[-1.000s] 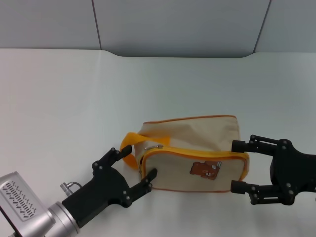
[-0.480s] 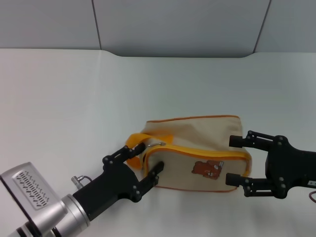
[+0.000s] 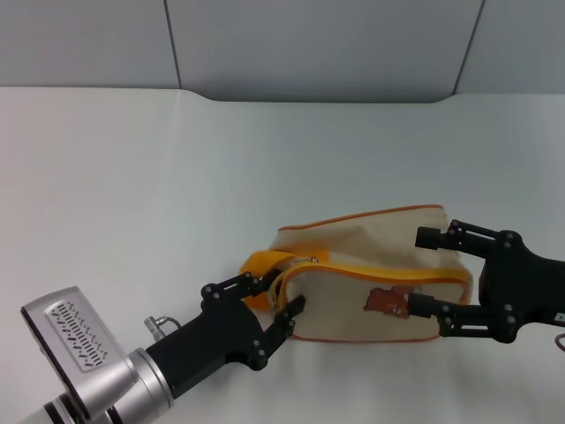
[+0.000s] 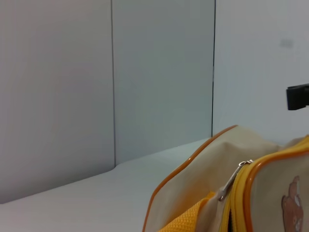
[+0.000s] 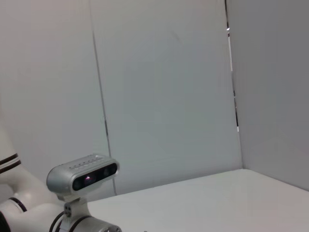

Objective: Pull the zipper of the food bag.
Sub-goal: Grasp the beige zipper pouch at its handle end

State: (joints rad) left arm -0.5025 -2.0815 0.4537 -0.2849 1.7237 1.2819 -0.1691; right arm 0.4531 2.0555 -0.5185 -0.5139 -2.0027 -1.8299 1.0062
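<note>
The beige food bag lies on the white table, with its bear patch facing front. The silver zipper pull sits at the left end of the orange-yellow band, beside the orange strap handle. My left gripper is closing, with its fingers on either side of the bag's left end and the strap. My right gripper is open and straddles the bag's right end. The left wrist view shows the bag and the zipper pull close up. The bag is out of the right wrist view.
Grey wall panels stand behind the table's far edge. The right wrist view shows the left arm's wrist camera and the wall. One fingertip of the right gripper shows in the left wrist view.
The bag has shifted to the right and turned a little. My left gripper has moved forward and right around the bag's left end. My right gripper has moved forward.
</note>
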